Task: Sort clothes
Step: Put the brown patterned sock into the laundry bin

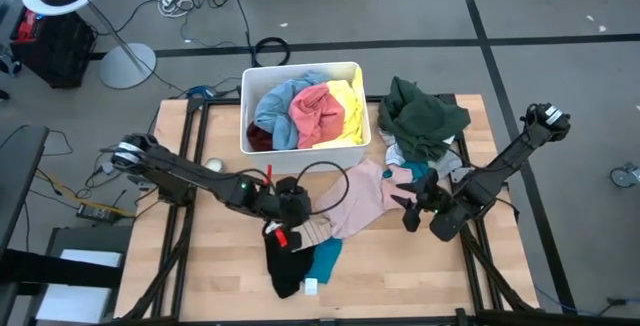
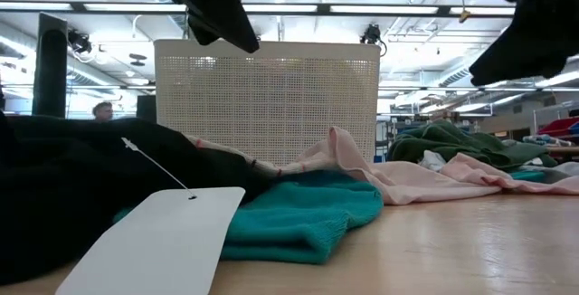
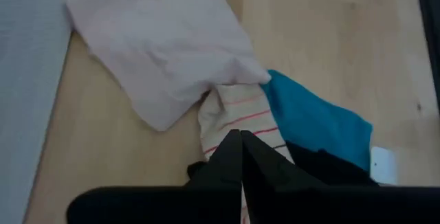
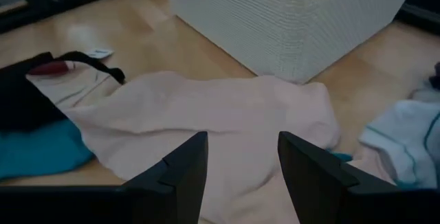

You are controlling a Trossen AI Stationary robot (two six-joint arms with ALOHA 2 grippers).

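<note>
You had the high cam straight down over the whole table (image 1: 420,276). Low cam sat at tabletop level, v. close to the teal garment (image 2: 298,214), facing the white bin (image 2: 267,96). Both wrist cams looked fwd and down, sharing the pale pink garment (image 3: 165,52) w/ the high cam.

Bin (image 1: 300,71) is sitting at the tabletop's (image 1: 400,276) far edge, centre, with several garments (image 1: 310,111) lying inside. One heap (image 1: 425,116) is lying just right of it. A spread garment (image 1: 365,196) is lying before the bin, between both arms; more clothes (image 1: 295,261) are lying at its left, nearer the front.
</note>
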